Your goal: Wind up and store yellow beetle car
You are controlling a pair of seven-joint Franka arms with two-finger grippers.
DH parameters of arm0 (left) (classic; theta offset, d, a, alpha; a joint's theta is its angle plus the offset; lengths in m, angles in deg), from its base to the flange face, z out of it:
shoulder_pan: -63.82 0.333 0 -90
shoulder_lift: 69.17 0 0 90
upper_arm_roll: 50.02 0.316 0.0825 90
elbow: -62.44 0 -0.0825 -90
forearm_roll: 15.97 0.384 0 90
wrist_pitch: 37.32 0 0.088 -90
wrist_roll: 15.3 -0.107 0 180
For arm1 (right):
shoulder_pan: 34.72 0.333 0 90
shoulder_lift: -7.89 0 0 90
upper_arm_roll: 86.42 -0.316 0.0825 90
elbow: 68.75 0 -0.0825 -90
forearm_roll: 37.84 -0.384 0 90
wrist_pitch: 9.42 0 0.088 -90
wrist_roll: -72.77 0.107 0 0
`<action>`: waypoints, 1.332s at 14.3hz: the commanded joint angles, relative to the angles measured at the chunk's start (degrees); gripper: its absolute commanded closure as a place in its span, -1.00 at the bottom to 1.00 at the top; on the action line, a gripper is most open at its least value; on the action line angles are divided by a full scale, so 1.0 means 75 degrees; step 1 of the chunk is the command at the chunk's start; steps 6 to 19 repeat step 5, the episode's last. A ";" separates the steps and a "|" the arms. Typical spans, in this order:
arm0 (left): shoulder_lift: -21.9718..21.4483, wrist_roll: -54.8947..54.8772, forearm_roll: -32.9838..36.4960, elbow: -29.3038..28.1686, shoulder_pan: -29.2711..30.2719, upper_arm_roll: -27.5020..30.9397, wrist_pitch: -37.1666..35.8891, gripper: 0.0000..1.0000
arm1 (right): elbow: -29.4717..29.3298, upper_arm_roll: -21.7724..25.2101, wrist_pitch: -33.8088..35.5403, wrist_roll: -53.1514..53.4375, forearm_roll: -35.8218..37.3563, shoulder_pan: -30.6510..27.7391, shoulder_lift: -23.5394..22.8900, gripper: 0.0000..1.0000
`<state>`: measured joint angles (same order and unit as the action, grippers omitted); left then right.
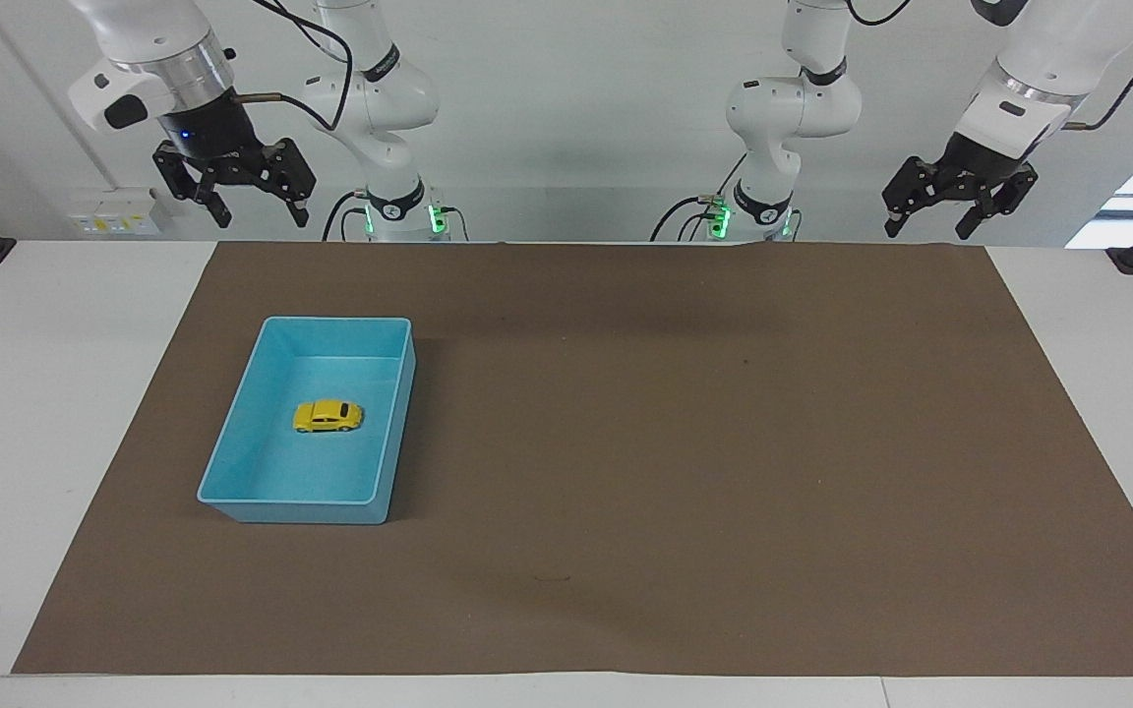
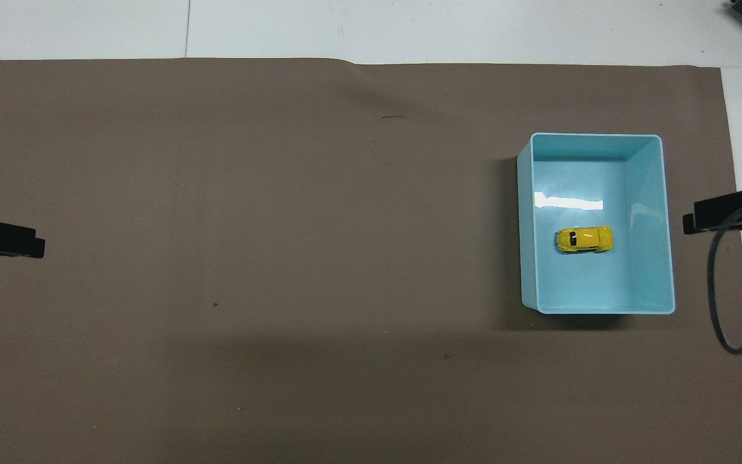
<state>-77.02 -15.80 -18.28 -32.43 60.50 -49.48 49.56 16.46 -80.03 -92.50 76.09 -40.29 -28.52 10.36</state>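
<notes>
The yellow beetle car stands on its wheels in the middle of the light-blue bin; it also shows in the overhead view inside the bin. My right gripper is open and empty, raised high near its base at the table's edge nearest the robots; its tip shows in the overhead view. My left gripper is open and empty, raised at its own end of the table; its tip shows in the overhead view.
A brown mat covers most of the white table. The bin sits on the mat toward the right arm's end. A black cable loops down from the right arm.
</notes>
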 commanded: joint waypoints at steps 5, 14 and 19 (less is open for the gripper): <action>-0.0090 -0.0050 0.0085 0.0017 0.0067 -0.0037 -0.0146 -1.00 | -0.0041 0.0003 0.0039 0.0131 -0.0002 -0.0053 0.0058 -1.00; -0.0090 -0.0050 0.0085 0.0017 0.0067 -0.0037 -0.0146 -1.00 | -0.0041 0.0003 0.0039 0.0131 -0.0002 -0.0053 0.0058 -1.00; -0.0090 -0.0050 0.0085 0.0017 0.0067 -0.0037 -0.0146 -1.00 | -0.0041 0.0003 0.0039 0.0131 -0.0002 -0.0053 0.0058 -1.00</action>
